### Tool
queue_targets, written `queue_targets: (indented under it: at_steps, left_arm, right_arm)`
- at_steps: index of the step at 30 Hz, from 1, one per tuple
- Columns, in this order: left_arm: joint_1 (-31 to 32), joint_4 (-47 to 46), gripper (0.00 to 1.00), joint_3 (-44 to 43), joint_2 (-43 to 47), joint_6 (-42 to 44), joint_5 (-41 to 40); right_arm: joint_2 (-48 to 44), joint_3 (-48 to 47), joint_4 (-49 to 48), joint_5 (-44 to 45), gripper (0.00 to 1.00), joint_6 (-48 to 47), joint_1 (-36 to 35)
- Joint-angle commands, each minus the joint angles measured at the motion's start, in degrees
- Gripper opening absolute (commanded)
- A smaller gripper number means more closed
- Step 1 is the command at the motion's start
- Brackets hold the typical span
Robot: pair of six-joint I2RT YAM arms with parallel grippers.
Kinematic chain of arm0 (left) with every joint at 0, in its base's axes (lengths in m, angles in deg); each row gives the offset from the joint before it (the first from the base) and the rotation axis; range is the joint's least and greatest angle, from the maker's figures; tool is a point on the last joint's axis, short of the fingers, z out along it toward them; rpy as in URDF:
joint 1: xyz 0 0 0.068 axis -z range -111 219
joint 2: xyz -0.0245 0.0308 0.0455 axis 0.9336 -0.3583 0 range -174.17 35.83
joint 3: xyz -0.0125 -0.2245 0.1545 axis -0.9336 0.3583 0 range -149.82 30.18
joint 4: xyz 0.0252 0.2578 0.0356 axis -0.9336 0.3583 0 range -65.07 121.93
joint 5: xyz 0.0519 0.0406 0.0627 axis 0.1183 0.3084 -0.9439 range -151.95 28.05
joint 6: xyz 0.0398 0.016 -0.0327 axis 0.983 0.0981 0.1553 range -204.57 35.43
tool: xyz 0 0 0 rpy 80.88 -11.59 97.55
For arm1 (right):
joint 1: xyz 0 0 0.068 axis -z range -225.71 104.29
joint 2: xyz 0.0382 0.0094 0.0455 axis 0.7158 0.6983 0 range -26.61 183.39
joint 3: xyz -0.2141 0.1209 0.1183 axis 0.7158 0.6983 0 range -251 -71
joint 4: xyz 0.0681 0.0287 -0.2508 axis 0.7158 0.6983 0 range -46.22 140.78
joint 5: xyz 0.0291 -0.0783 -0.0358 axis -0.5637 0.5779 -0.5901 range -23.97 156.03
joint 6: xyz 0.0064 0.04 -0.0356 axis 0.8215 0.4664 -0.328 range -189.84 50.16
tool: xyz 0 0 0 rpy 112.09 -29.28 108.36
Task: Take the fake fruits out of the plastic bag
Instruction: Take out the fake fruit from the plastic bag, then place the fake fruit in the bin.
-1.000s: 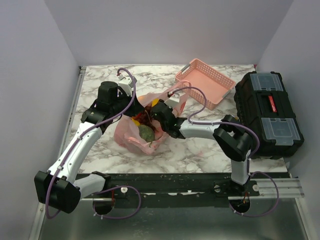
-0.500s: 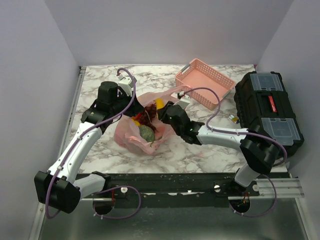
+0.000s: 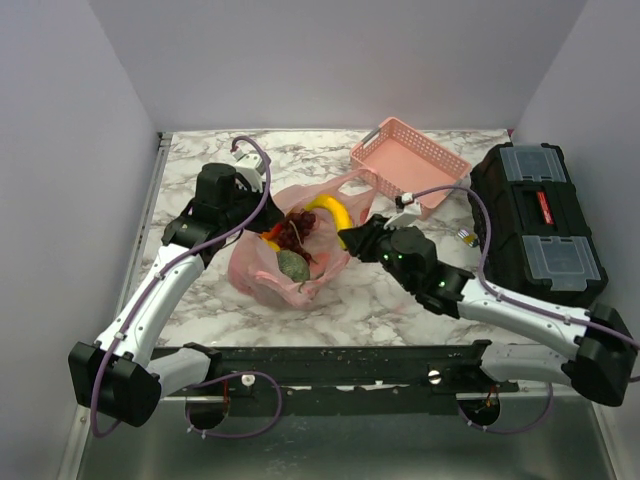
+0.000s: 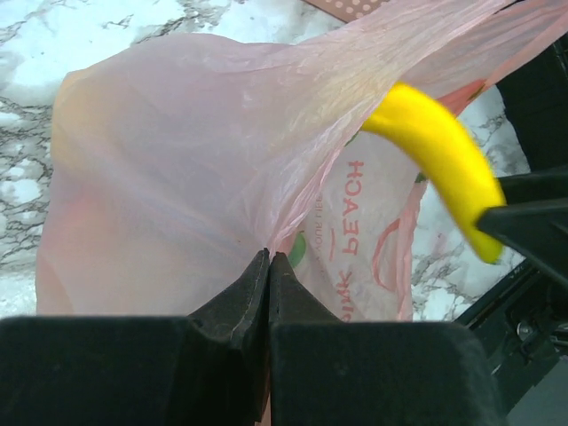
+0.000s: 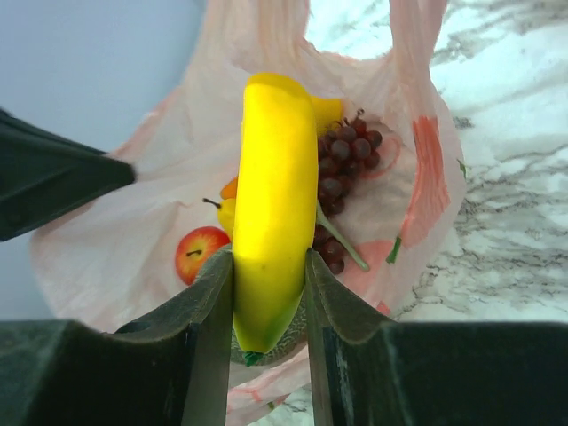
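R claw (image 5: pixel 269 266): jaws part-spread and pinching the glossy yellow plastic banana (image 5: pixel 271 177) near its low end, one finger on each flank.
L claw (image 4: pixel 267 259): pressed together on a fold of the thin, translucent pink plastic bag (image 4: pixel 177 160), holding the mouth up.
Banana pos: sticks out straight ahead of R claw, over the bag mouth. Can't tell if the far tip has cleared the rim.
Banana handling: I judge it light, stiff and slick. It's curved and held near one end, so it may pivot in the pinch. A mid-body grip would be steadier.
Bag handling: floppy film w/ no stiffness of its own. I reckon it sags shut if L claw lets go. Take it by the rim or a loop handle, not the belly.
Rest of fruit: ahead of and below R claw, inside the bag, are a dark purple-red grape bunch (image 5: pixel 342 173), a small red apple (image 5: pixel 200 251) and a small yellow-orange fruit (image 5: pixel 226 209). A dull green round melon (image 3: pixel 293 266) shows in the top view.
Grip notes: grapes are lumpy, so prob. easiest across the bunch. Apple and melon are round and smooth, likely to squirt out, so I'd centre the jaws on them.
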Motion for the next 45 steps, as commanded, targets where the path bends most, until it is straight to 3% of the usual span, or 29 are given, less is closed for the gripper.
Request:
queue_targets:
  at_steps: [1, 14, 18, 21, 27, 29, 33, 36, 45]
  left_arm:
    - [0.42, 0.81, 0.00, -0.40, 0.24, -0.27, -5.27]
    - [0.42, 2.19, 0.00, -1.19, -0.18, -1.06, -10.96]
    - [0.42, 2.20, 0.00, -1.19, -0.16, -0.93, -10.32]
    - [0.42, 2.11, 0.00, -1.11, 0.06, -0.81, -10.26]
    - [0.40, 1.99, 0.00, -1.10, 0.15, -0.89, -9.42]
    - [0.42, 2.03, 0.00, -1.11, 0.28, -0.97, -9.10]
    - [0.42, 1.73, 0.00, -0.93, 0.73, -0.97, -8.60]
    - [0.42, 1.65, 0.00, -0.86, 0.81, -1.02, -8.38]
    - [0.42, 1.53, 0.00, -0.93, 0.46, -1.32, -7.09]
  right_arm:
    - [-6.84, 0.18, 5.45, -2.26, 0.01, -5.53, -0.23]
    - [-20.91, -7.52, 10.60, 0.27, 0.01, -16.68, -0.26]
    - [-20.77, -9.58, 8.89, 3.96, 0.01, -20.33, -0.23]
    - [-19.44, -11.22, 7.06, 11.45, 0.01, -20.76, -0.25]
    - [-11.06, -18.80, 6.87, 18.63, 0.01, -22.22, 2.73]
    - [-7.95, -21.06, 8.47, 14.23, 0.01, -19.08, 8.69]
    - [-1.18, -23.73, 11.81, -3.36, 0.01, -9.38, 25.39]
    - [5.93, -27.17, 15.60, -13.49, 0.01, -4.36, 34.08]
    - [25.13, -31.01, 15.99, -34.95, 0.01, 1.10, 46.21]
